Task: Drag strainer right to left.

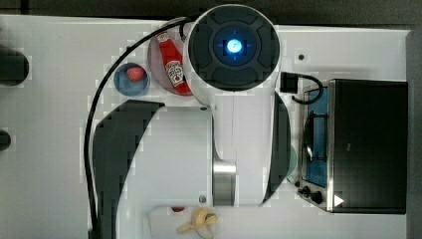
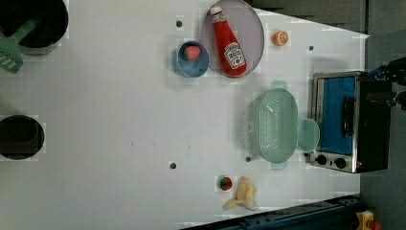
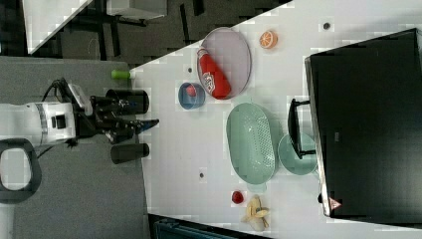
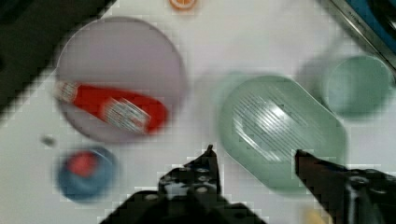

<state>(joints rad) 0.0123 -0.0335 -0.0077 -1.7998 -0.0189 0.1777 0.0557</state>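
The strainer point(image 2: 273, 125) is a pale green oblong basket with a dotted floor, lying flat on the white table between a grey plate and a toaster oven. It also appears in the right view point(image 3: 250, 143). My gripper point(image 4: 254, 156) hangs high above the table, open, with nothing between its fingers. In the wrist view the strainer point(image 4: 280, 126) lies below, its near end between the two black fingertips point(image 4: 210, 156). In the right view the gripper point(image 3: 149, 124) hovers off the table's edge, well apart from the strainer.
A round mint bowl point(image 2: 308, 135) touches the strainer beside the toaster oven point(image 2: 344, 122). A blue bowl point(image 2: 191, 58) and a ketchup bottle point(image 2: 230, 40) on a grey plate point(image 2: 249, 28) stand nearby. A banana point(image 2: 244, 194) lies near the front edge. Black pots point(image 2: 31, 21) stand at the left view's left.
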